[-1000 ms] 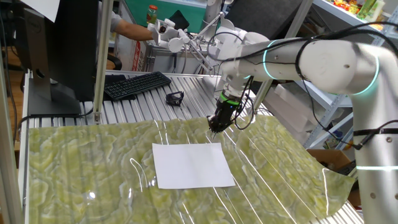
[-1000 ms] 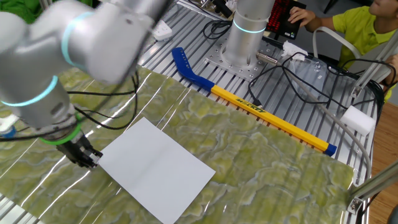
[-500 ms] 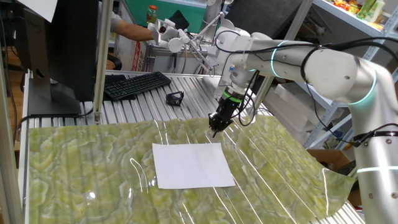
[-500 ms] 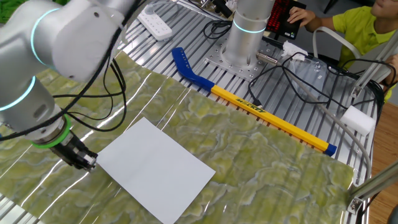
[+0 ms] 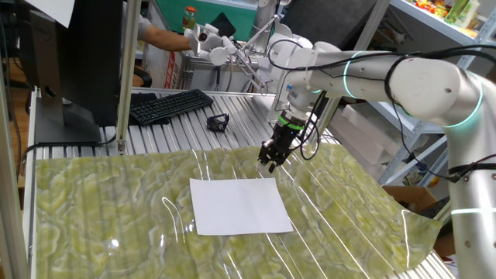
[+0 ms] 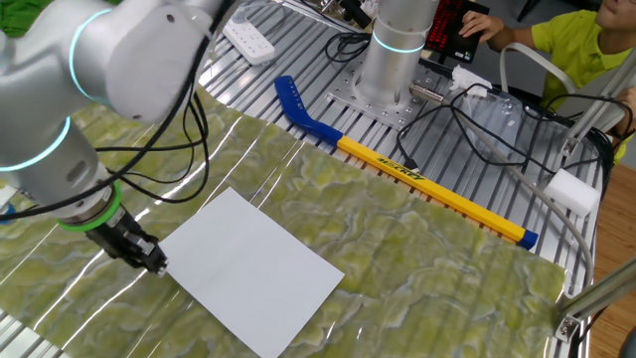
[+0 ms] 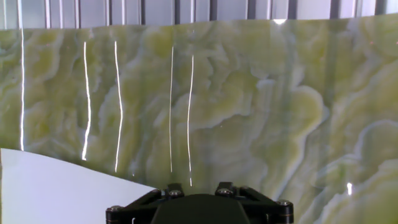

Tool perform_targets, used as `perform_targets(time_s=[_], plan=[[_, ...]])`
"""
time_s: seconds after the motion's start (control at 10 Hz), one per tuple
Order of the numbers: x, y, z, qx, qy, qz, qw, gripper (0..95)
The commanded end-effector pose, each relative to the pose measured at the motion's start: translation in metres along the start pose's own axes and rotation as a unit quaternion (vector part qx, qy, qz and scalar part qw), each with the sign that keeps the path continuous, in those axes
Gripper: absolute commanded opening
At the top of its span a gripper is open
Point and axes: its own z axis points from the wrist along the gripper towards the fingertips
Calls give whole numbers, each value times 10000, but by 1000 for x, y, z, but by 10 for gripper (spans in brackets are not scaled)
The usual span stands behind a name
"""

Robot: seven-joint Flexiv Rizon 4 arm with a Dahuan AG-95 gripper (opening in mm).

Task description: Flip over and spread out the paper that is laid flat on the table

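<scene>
The white paper (image 5: 240, 205) lies flat on the green-yellow marbled table (image 5: 101, 201). My gripper (image 5: 269, 163) hangs just above the table beside the paper's far right corner, apart from it, with its fingers partly open and nothing between them. In the other fixed view the gripper (image 6: 156, 265) is at the left corner of the paper (image 6: 248, 270), low over the table (image 6: 417, 249). In the hand view only the black gripper body (image 7: 196, 202) shows. The paper's edge (image 7: 56, 190) is at the lower left and the table (image 7: 249, 106) fills the rest.
A black keyboard (image 5: 170, 105), a small black object (image 5: 218, 122) and a monitor (image 5: 70, 70) stand on the ribbed metal at the back. A yellow and blue tool (image 6: 427, 184), cables (image 6: 477, 129) and the arm's base (image 6: 397, 60) lie beyond the mat. A person (image 6: 586, 40) sits nearby.
The gripper has shifted a little closer to the paper's corner, staying low. The paper has not moved.
</scene>
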Motion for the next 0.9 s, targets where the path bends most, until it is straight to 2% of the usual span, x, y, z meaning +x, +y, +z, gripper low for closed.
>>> perform_targets(time_s=[0.1,0.2,0.5,0.6,0.9], plan=[[-6,-3,1,-96,69,-37,9999,570],[-6,-3,1,-177,101,-38,9998,570],[-7,-3,2,-289,160,-17,9995,570],[-7,-3,3,-323,159,-21,9993,380],[-6,-3,4,-354,150,-43,9993,380]])
